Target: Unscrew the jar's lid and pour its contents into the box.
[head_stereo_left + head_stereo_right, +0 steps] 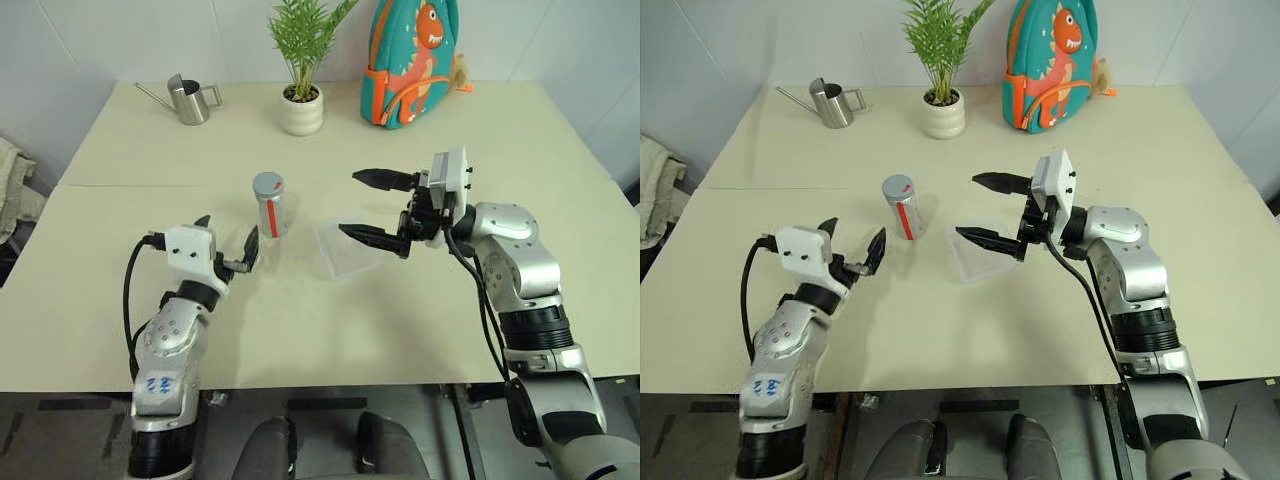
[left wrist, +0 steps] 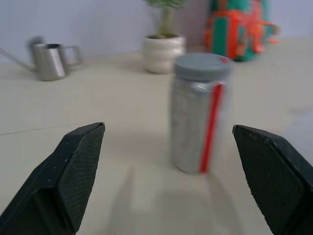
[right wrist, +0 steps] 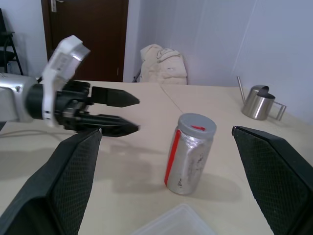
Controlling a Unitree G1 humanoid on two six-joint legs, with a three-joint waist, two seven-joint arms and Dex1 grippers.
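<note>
Left eye view: jar [image 1: 270,206] upright on worktop [image 1: 120,300], long axis vertical, lid [image 1: 268,183] on top, screwed on, red stripe facing near. Nothing done yet: unscrewing and pouring remain. Box [image 1: 345,247] empty, just right of jar. Left claw [image 1: 228,240] spread, near-left of jar, not touching. Right claw [image 1: 367,206] spread, hovering over box.

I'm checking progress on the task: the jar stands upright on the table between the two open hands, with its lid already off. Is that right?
Not quite. The jar does stand upright on the table between the open left hand and right hand, but the grey lid is on the jar, not off. The right wrist view shows it clearly.
</note>
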